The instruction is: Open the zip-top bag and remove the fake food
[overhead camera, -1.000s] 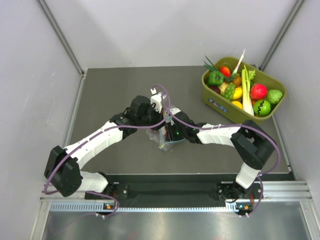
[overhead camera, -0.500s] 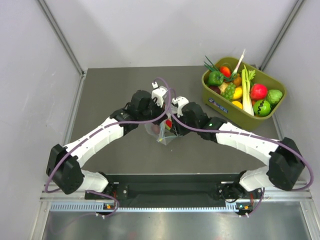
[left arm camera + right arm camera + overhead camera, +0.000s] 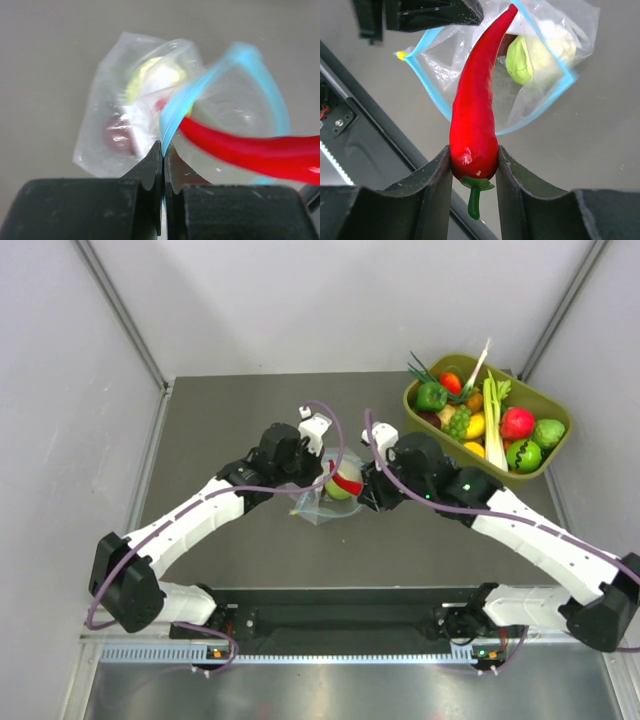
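At the centre of the top view, the zip-top bag [image 3: 318, 505] sits between both arms with its mouth open. The left gripper [image 3: 163, 152] is clenched on the blue zip strip [image 3: 175, 112]. The right gripper [image 3: 472, 162] grasps the red chili [image 3: 475, 115], which is almost drawn out. The pale green cabbage [image 3: 527, 60] and one darker piece [image 3: 117, 137] are inside the bag, so most of the removing seems left.

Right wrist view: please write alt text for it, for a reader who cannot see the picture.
The fingers of the right gripper clamp a long red chili near its stem end, its tip reaching over the open zip-top bag. A pale green cabbage lies inside the bag, with the grey table behind.
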`<state>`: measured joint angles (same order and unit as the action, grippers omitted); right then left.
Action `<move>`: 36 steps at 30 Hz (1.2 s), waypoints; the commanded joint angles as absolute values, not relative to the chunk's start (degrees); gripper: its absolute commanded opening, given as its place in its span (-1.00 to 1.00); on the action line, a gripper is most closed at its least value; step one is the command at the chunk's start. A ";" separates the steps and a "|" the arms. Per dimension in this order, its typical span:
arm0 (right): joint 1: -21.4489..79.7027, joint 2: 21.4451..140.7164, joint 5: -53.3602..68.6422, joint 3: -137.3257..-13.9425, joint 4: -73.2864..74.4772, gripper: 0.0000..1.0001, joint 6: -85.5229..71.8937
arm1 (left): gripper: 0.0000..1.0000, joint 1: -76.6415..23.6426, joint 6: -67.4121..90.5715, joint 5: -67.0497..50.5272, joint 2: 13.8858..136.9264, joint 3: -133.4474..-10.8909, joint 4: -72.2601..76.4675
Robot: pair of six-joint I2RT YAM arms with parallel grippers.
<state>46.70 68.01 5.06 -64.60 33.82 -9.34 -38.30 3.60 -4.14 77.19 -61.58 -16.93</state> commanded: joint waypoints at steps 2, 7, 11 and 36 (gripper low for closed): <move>45.62 62.76 5.45 -68.64 37.79 -0.83 -7.73 | -1.00 -37.88 1.41 -1.32 75.58 -61.43 -17.75; 44.74 60.65 5.45 -69.61 39.90 -0.84 -7.47 | -1.00 -37.62 1.93 -1.76 76.82 -61.79 -18.37; 42.90 59.07 6.06 -71.62 41.65 -0.84 -6.68 | -1.00 -37.18 2.02 -1.41 76.47 -61.70 -18.28; -6.74 70.47 20.20 -70.58 19.52 -0.86 -5.01 | -1.00 -36.91 2.29 -3.16 75.15 -61.44 -17.93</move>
